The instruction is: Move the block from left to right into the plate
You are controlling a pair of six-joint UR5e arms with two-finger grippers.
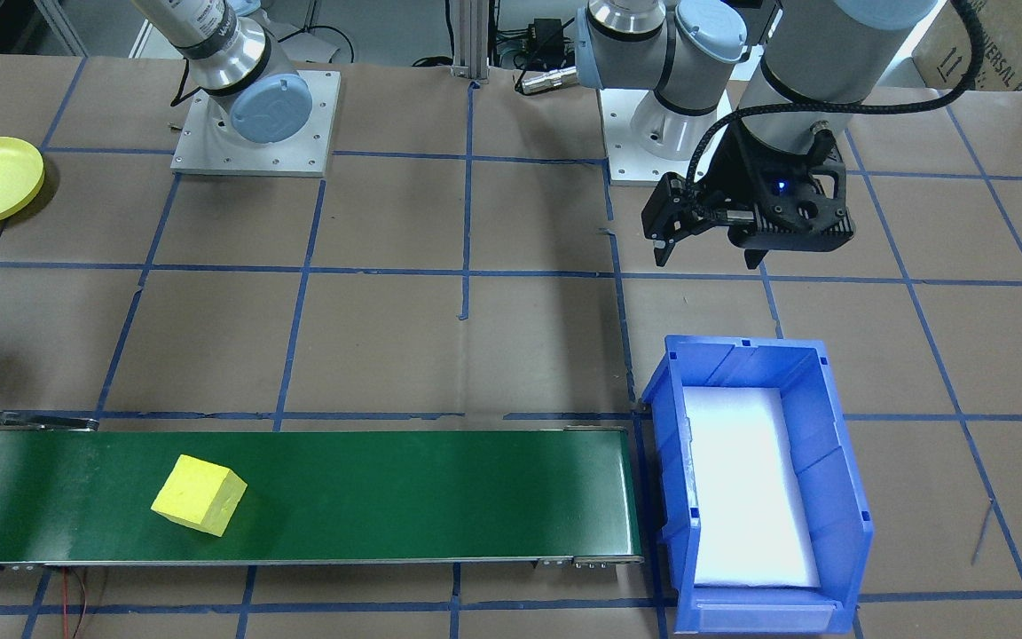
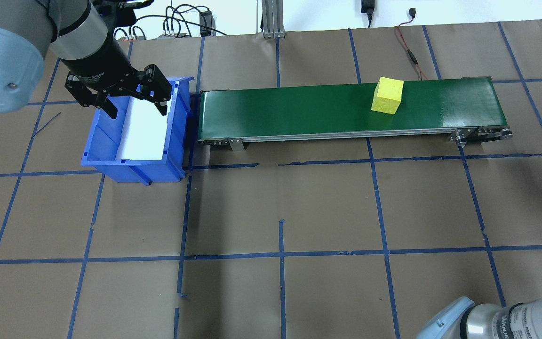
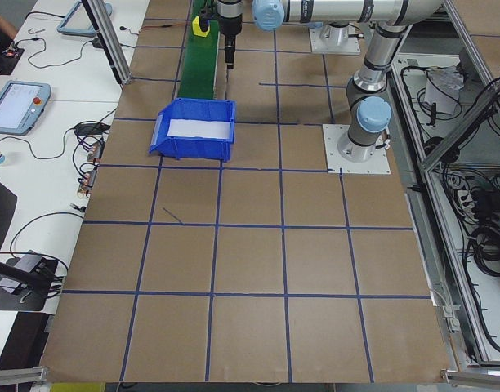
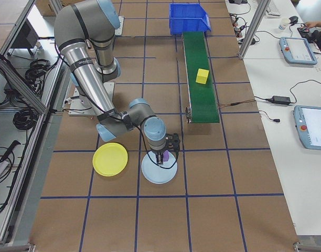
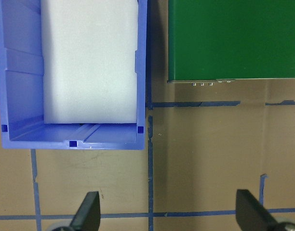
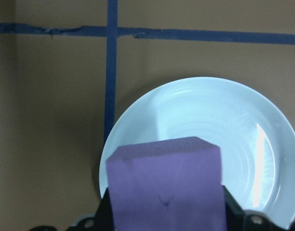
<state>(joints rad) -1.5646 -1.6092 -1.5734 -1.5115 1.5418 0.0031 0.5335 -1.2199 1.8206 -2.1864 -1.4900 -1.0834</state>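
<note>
A purple block (image 6: 167, 185) fills the bottom of the right wrist view, with my right gripper (image 4: 162, 156) shut on it just above a pale blue plate (image 6: 234, 125). A yellow block (image 1: 199, 493) lies on the green conveyor belt (image 1: 404, 497), toward the robot's right end of it. My left gripper (image 1: 706, 257) hangs open and holds nothing, over the table beside the blue bin (image 1: 839, 444). In the left wrist view, its fingers (image 5: 87, 214) sit spread over bare paper, below the bin (image 5: 22, 96).
A yellow plate (image 4: 109, 159) lies next to the pale blue plate (image 4: 159, 176). The blue bin (image 2: 134, 167) holds only a white liner and butts against the conveyor's end (image 2: 205, 113). Blue tape lines grid the brown table.
</note>
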